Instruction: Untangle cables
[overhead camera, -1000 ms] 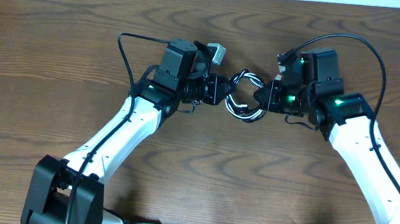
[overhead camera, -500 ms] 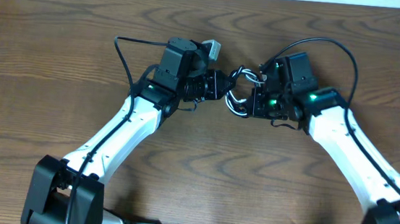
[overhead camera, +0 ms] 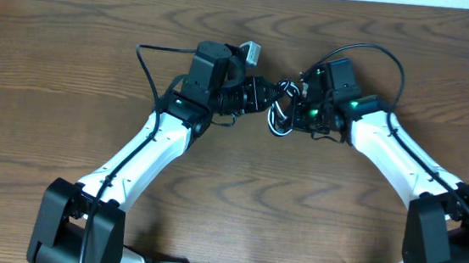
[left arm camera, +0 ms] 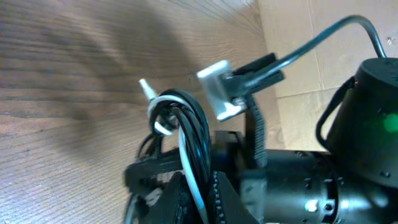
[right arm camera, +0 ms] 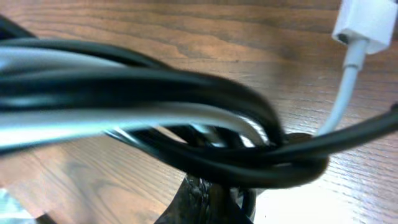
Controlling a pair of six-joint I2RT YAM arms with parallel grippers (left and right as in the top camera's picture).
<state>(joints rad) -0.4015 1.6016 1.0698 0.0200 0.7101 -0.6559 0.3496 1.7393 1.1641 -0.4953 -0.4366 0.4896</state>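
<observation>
A tangled bundle of cables (overhead camera: 281,110), black strands with one white strand, hangs between my two grippers above the far middle of the table. My left gripper (overhead camera: 265,96) is shut on the bundle's left side; in the left wrist view the white and black strands (left arm camera: 186,134) pass between its fingers (left arm camera: 198,196). My right gripper (overhead camera: 297,111) is shut empty at the bundle's right side; in the right wrist view the black and white strands (right arm camera: 161,102) fill the frame above its fingers (right arm camera: 208,199). A white plug (right arm camera: 368,22) shows at the top right.
The wooden table (overhead camera: 228,199) lies under both arms. A thick black arm wire (overhead camera: 147,64) loops beside the left arm and another (overhead camera: 369,51) arches over the right wrist. The table's far edge runs along the top.
My right gripper has moved left toward the left gripper, and the bundle between them has bunched into a tighter, smaller coil. The left gripper has shifted slightly away and up.
</observation>
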